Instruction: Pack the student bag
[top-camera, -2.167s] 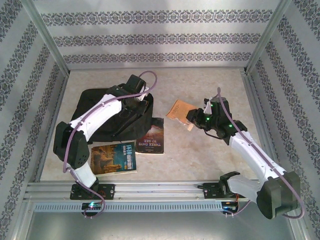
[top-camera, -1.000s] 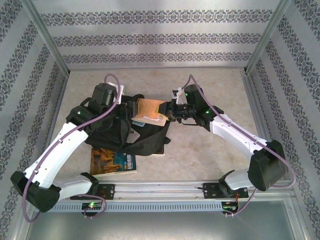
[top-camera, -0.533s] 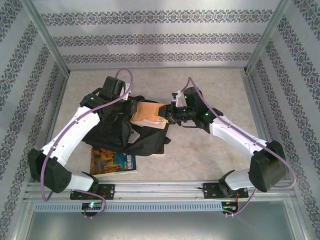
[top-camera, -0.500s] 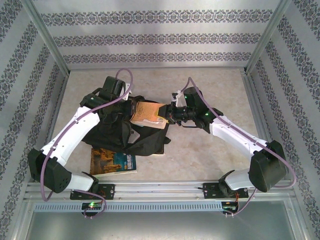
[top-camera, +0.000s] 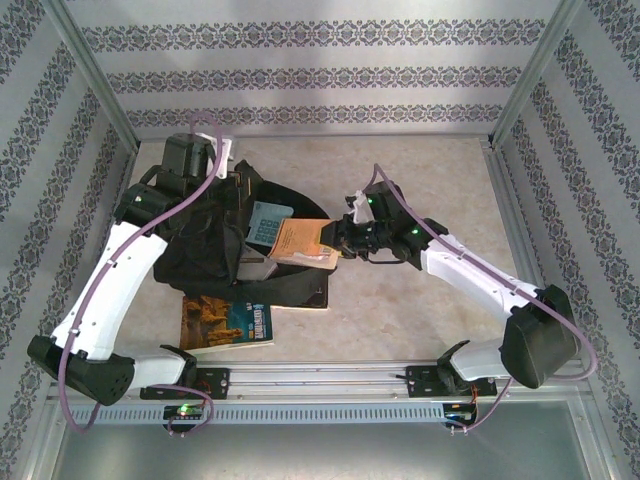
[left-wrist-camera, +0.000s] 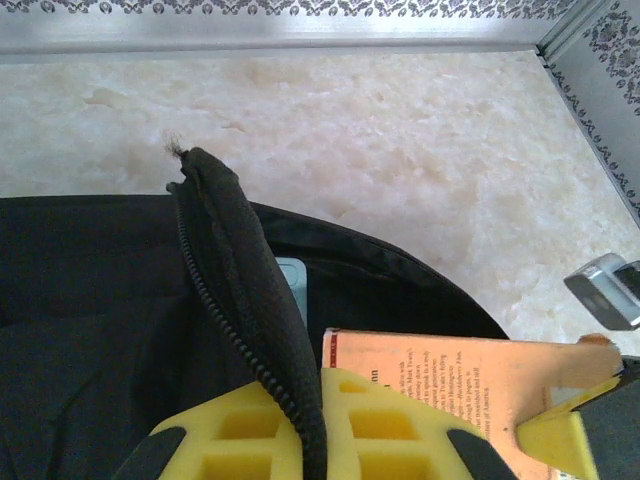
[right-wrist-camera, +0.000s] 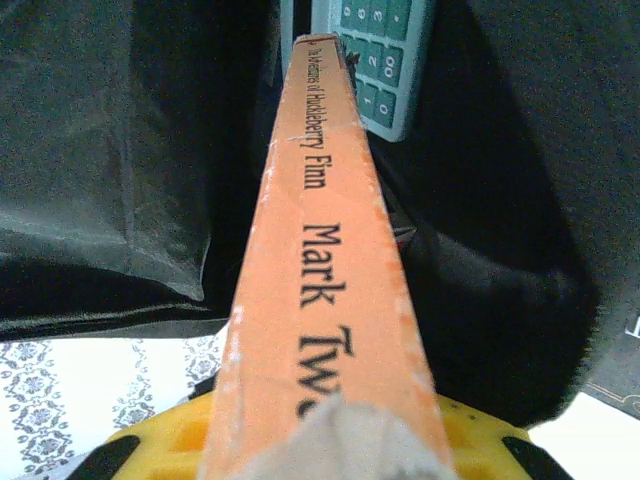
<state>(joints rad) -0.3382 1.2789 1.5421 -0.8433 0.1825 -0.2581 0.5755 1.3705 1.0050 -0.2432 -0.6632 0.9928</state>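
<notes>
Tabletop (top-camera: 420, 170) bears the student bag (top-camera: 195, 255), left gripper (left-wrist-camera: 312, 445) pinching its zip edge, right gripper (right-wrist-camera: 325, 440) clamping an orange book (top-camera: 300, 240) over it.

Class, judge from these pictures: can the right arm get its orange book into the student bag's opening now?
Probably yes. The left gripper is shut on the zip edge of the student bag, holding the mouth up, and the orange book in the right gripper points into it, near the calculator.

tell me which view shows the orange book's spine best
Right wrist view: the orange book runs up the frame spine-on, its title and author lettering readable. Top external shows its cover small from above; left wrist shows a cropped piece of printed cover.
</notes>
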